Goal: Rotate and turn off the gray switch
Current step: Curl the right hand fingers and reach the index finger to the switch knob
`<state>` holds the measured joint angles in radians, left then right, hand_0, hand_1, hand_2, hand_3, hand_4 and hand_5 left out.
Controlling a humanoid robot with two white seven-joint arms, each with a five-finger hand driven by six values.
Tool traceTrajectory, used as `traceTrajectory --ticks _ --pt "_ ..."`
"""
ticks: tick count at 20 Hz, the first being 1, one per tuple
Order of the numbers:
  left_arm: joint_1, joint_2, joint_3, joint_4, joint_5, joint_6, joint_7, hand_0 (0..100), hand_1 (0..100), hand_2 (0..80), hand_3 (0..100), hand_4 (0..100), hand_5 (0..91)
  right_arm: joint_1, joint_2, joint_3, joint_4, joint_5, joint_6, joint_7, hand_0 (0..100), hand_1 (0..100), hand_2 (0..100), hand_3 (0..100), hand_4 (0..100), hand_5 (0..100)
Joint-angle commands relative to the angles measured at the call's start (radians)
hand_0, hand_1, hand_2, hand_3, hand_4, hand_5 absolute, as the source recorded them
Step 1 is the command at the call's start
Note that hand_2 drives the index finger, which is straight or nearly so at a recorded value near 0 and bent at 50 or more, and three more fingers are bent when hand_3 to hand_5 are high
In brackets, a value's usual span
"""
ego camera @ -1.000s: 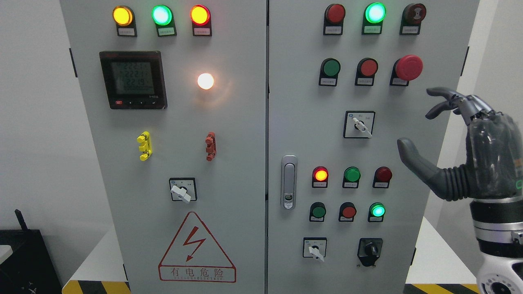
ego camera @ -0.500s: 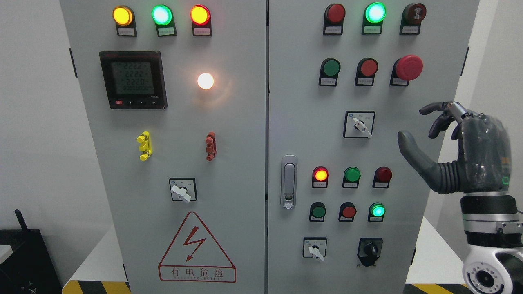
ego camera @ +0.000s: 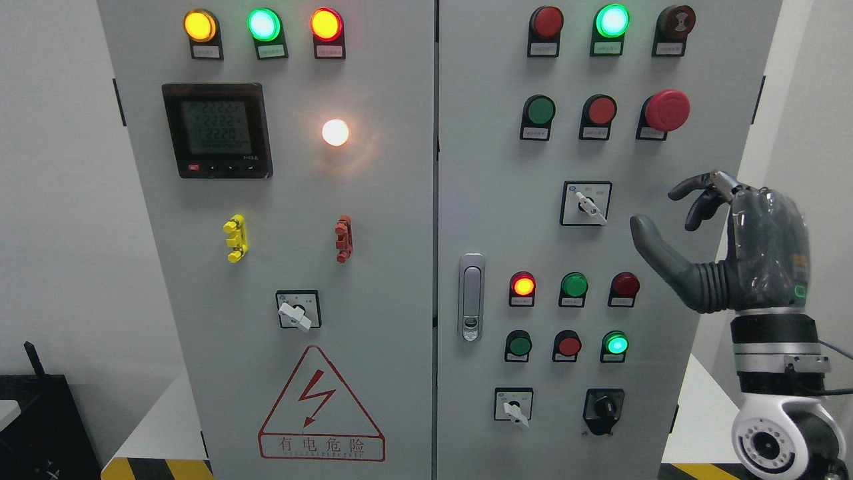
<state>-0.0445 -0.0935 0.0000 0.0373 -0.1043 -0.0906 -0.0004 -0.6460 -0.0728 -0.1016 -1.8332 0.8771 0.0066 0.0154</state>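
Head view: nearest the camera, the right hand (ego camera: 723, 250) rises from the lower right on its silver wrist, holding nothing, thumb stretched out toward the cabinet and the other fingers (ego camera: 693, 197) loosely curled above it. Compared with a second ago it has dropped lower and slid leftward, and the fingers, then already curled, have stayed so; the thumb tip now sits just right of the gray switch (ego camera: 586, 203) but apart from it. Behind the hand, that switch sits in its black-framed plate in the middle of the right cabinet door (ego camera: 480, 167), its white handle angled down to the right, unchanged from the earlier frames. Below it a row of lamps shows a lit red lamp (ego camera: 522, 285), and lower still a lit green lamp (ego camera: 616, 345). Farther left, the meter display (ego camera: 217, 130) glows on the left door.
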Motion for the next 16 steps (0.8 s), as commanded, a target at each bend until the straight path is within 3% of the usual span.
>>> traceTrajectory --ticks 1,9,16 --pt "0.000 0.000 0.032 0.000 0.000 0.000 0.000 12 39 0.0 0 0 0.0 -0.007 0.059 0.048 0.005 0.028 0.003 0.000 1 31 48 85 82 99" --pt "0.000 0.000 0.032 0.001 0.000 0.000 0.000 12 39 0.0 0 0 0.0 -0.010 0.093 0.060 0.009 0.071 0.006 -0.003 2 39 51 96 88 100" --pt "0.000 0.000 0.032 0.000 0.000 0.000 0.000 12 39 0.0 0 0 0.0 -0.014 0.093 0.062 0.012 0.072 0.052 -0.002 4 39 56 97 89 100"
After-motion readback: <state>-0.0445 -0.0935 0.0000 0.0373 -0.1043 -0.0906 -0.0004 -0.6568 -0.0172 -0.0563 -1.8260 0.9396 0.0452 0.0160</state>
